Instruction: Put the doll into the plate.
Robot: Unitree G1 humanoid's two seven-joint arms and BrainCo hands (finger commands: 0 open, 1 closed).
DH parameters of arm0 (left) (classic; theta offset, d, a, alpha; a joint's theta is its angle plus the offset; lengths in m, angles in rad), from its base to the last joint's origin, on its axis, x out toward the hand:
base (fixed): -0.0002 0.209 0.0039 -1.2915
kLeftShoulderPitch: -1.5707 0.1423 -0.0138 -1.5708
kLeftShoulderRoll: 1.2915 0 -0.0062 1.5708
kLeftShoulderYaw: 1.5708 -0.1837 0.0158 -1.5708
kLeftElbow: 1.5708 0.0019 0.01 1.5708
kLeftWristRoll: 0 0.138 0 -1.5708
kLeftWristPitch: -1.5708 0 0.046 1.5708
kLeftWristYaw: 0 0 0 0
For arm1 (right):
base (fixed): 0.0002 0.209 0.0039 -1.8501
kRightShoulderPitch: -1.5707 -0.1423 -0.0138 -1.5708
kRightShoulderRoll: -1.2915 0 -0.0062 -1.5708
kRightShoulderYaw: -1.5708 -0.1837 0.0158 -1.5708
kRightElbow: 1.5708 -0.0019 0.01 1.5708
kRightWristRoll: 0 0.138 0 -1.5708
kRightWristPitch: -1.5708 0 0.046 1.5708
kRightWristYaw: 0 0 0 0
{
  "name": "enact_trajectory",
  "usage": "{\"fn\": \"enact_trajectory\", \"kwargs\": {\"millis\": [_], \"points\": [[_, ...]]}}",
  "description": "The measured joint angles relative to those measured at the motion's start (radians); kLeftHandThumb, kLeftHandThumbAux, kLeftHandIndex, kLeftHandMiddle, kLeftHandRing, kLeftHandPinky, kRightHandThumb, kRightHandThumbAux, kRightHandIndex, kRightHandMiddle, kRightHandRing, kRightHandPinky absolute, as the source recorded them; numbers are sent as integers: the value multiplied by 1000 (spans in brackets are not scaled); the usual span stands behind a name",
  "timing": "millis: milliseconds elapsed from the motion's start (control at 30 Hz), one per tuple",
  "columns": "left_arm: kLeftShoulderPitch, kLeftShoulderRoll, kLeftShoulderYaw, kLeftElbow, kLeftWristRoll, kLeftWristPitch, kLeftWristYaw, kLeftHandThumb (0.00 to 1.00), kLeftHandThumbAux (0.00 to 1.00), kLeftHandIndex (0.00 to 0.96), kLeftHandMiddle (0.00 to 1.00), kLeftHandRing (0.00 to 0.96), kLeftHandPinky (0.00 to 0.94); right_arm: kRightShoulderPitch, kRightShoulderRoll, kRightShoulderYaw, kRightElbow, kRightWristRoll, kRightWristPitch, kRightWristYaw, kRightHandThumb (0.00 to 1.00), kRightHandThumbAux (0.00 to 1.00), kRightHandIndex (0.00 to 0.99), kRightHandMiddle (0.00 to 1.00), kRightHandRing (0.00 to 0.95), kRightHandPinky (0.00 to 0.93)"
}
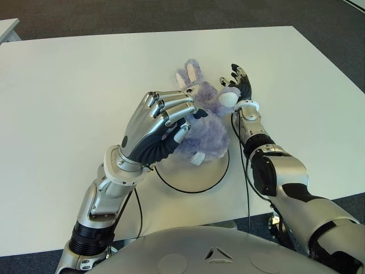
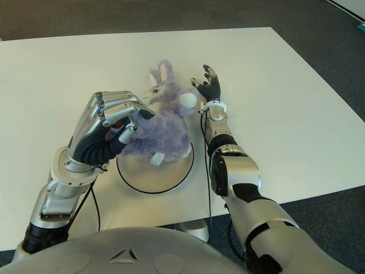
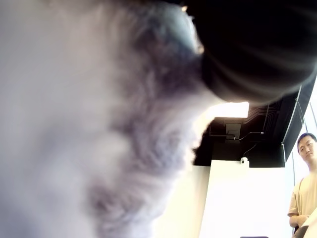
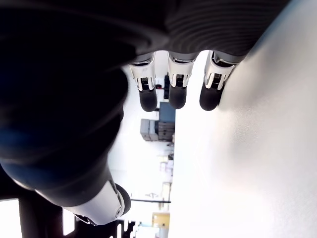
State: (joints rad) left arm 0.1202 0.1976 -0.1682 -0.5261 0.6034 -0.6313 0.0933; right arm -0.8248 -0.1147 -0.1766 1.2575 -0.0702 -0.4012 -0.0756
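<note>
A fluffy purple bunny doll (image 1: 208, 123) with upright ears is over the far part of a white plate (image 1: 188, 174) with a black rim, near the front of the white table (image 1: 74, 85). Whether the doll's weight is on the plate I cannot tell. My left hand (image 1: 165, 114) comes in from the doll's left, its fingers curled over the back and the thumb underneath. In the left wrist view, fur (image 3: 99, 124) fills most of the picture. My right hand (image 1: 242, 83) stands just right of the doll's head with straight fingers (image 4: 171, 94) and holds nothing.
The plate lies close to the table's front edge, with dark carpet beyond it. Black cables (image 1: 246, 171) run along both forearms. The corner of another table (image 1: 7, 28) shows at the far left. A person (image 3: 304, 188) stands in the background of the left wrist view.
</note>
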Motion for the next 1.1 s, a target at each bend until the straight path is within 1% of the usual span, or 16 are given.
{"fn": "enact_trajectory", "kwargs": {"millis": [200,267,467,567,600,667,700,733,767,800,833,900,967,1000,1033,1100], "points": [[-6,6,-4,0,-15,0,-9,849,669,401,540,737,774,0,0,0,0,0,0,0,428,859,118,53,28,67],[-10,10,-3,-2,-13,1,-16,849,667,405,540,721,740,0,0,0,0,0,0,0,428,858,118,52,28,69],[-11,3,1,-28,46,25,-20,848,666,408,539,700,710,0,1,0,0,0,0,0,432,854,118,49,24,66],[-19,-11,4,-27,87,35,-9,849,666,407,532,679,680,0,1,0,0,0,0,0,424,852,115,46,20,60],[-24,-15,6,-26,97,38,-4,848,668,404,525,654,635,0,1,0,0,0,0,0,421,852,113,45,17,53],[-34,-18,13,-26,112,47,-1,848,668,404,522,647,622,0,1,0,0,0,0,0,418,852,112,44,17,51],[-40,-18,18,-25,117,53,-1,847,669,403,513,620,584,0,1,0,0,0,0,0,417,852,112,44,15,48],[-46,-20,22,-25,120,58,-1,918,661,404,463,529,528,0,1,0,0,0,0,0,415,852,112,43,14,47],[-51,-19,26,-24,123,60,-1,929,659,404,455,514,518,0,1,0,0,0,0,0,415,853,112,43,14,47],[-58,-18,31,-23,125,63,-1,942,656,461,431,471,416,0,1,0,0,0,0,0,399,855,110,43,12,44],[-63,-16,34,-23,125,64,0,945,656,475,425,460,389,0,2,0,0,0,0,0,394,855,110,43,12,43],[-67,-15,38,-21,125,64,1,943,657,448,429,467,374,0,2,1,0,0,0,0,382,856,108,44,12,41],[-69,-15,37,-19,125,62,3,942,657,445,430,464,349,0,2,1,0,-1,0,0,376,857,108,45,13,42],[-69,-14,37,-17,125,60,4,868,667,437,448,330,300,0,2,2,0,-1,0,0,372,856,109,49,17,45],[-71,-14,38,-14,125,56,8,849,670,435,452,296,287,0,2,3,0,-2,0,0,370,856,110,51,18,46],[-77,-14,38,-6,125,48,19,844,670,435,453,286,284,0,1,4,0,-2,0,-1,367,857,110,51,19,46]]}}
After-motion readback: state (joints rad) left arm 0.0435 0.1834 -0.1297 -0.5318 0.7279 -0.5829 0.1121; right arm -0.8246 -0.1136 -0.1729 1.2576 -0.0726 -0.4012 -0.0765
